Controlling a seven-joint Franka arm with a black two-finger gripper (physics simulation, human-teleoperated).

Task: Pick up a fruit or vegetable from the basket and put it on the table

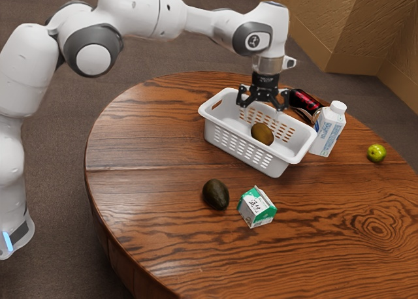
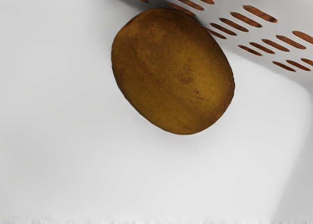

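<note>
My gripper (image 1: 263, 106) hangs over the white basket (image 1: 222, 134) with its two fingers spread apart and nothing between them. Inside the basket lies a brown, oval fruit (image 1: 262, 134), below the gripper and a gap away from it. In the wrist view the fruit (image 2: 173, 72) rests on the basket's white floor (image 2: 88, 165), close to a slotted wall.
A dark avocado (image 1: 215, 194) and a green-and-white carton (image 1: 257, 207) stand on the round wooden table (image 1: 150, 162), near the basket's long side. Beyond the basket are a dark red can (image 1: 304, 102), a white bottle (image 1: 328, 129) and a green apple (image 1: 376, 153).
</note>
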